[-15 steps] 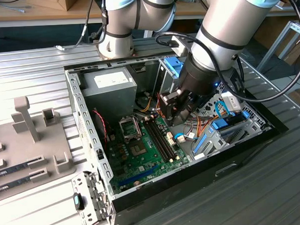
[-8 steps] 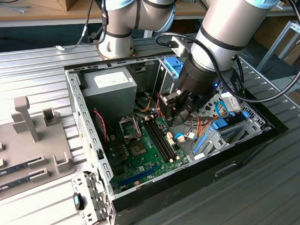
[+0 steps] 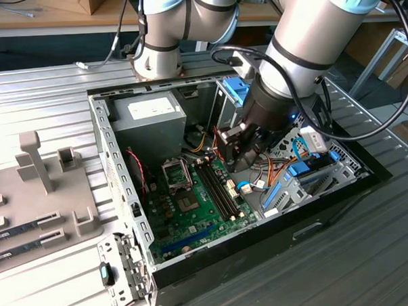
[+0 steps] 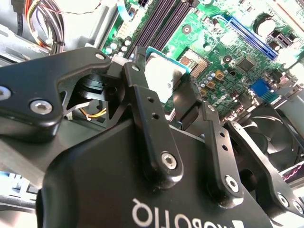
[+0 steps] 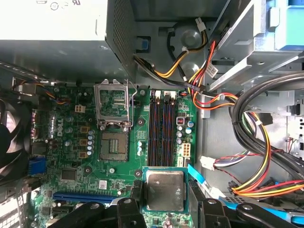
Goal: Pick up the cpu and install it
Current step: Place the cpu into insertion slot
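Matt silver-grey metal is being shown on the cpu, a smooth, slightly glossy black finish on the end effector, and ribbed pale metal on the worktop.

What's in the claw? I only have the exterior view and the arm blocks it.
Observer: The claw is shut on the cpu. In both wrist views it is gripped by two opposite edges, with the metal top facing the cameras.
Operator: Socket ready?
Observer: In the first wrist view the socket is empty, its bare contact field showing, and its retention frame is flipped open.
Operator: Cpu lined up with it?
Observer: No. In the first wrist view the cpu lines up with the end of the memory slots, to one side of the socket.
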`<move>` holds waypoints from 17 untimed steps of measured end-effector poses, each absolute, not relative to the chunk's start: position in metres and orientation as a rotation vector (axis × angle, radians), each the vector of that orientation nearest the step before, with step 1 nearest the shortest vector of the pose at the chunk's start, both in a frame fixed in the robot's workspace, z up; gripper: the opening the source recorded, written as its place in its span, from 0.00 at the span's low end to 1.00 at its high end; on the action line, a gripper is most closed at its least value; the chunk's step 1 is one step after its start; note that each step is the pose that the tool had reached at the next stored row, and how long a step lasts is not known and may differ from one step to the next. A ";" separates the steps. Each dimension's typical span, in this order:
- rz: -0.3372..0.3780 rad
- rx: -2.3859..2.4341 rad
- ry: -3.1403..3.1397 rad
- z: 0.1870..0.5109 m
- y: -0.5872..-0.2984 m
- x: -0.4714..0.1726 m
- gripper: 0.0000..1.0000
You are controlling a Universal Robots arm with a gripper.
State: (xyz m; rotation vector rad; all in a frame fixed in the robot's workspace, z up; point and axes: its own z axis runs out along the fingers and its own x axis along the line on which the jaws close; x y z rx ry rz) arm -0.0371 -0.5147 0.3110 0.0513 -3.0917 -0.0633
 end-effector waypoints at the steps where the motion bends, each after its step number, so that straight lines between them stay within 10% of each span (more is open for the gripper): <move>1: -0.063 0.051 -3.092 0.311 -0.515 -0.037 0.47; 17: -0.063 0.051 -3.092 0.306 -0.515 -0.037 0.47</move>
